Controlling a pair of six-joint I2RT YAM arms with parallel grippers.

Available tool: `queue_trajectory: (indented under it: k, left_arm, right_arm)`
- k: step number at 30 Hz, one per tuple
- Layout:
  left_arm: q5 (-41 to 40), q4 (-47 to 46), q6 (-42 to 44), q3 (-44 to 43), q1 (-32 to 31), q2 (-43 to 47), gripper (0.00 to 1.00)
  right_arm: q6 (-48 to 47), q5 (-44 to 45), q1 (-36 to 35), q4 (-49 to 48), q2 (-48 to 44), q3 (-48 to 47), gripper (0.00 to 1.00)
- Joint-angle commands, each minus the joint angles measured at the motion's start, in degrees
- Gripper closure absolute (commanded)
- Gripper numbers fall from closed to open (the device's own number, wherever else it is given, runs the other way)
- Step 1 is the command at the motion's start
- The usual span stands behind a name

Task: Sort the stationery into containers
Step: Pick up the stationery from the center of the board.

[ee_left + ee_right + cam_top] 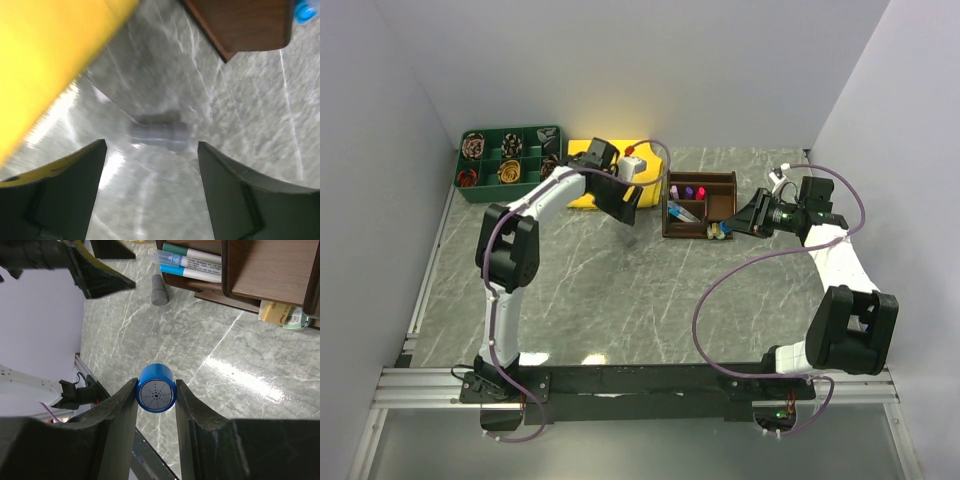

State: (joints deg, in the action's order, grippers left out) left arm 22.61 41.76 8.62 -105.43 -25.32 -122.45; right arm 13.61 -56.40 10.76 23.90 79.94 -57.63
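Note:
My right gripper [156,384] is shut on a blue-capped marker pen [156,390], seen end-on, held above the table just right of the dark brown wooden organiser [270,275]. From above, this gripper [736,224] is at the organiser's [700,205] front right corner. Green- and blue-capped pens [192,262] lie in one compartment. Tan and green eraser blocks [281,315] sit by the organiser. My left gripper [151,146] is open and empty, low over the table, with a short grey marker [160,134] lying just ahead of its fingers. The grey marker also shows in the right wrist view [159,290].
A yellow cloth [582,178] lies behind the left gripper [628,205]. A green divided tray [510,160] with coiled round items stands at the back left. White walls close in the table on three sides.

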Motion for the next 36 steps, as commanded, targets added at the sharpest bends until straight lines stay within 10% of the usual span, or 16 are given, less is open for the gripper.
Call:
queue_trajectory:
  k: [1, 36]
  left_arm:
    - [-6.7, 3.9, -12.4, 2.0, -3.9, -0.6, 0.35]
    - [-6.1, -0.4, -35.5, 4.1, -3.6, -6.4, 0.30]
  right_arm:
    - [-0.6, -1.4, 0.8, -1.1, -1.7, -0.2, 1.00]
    - [-1.7, -2.5, 3.4, -0.1, -1.2, 0.9, 1.00]
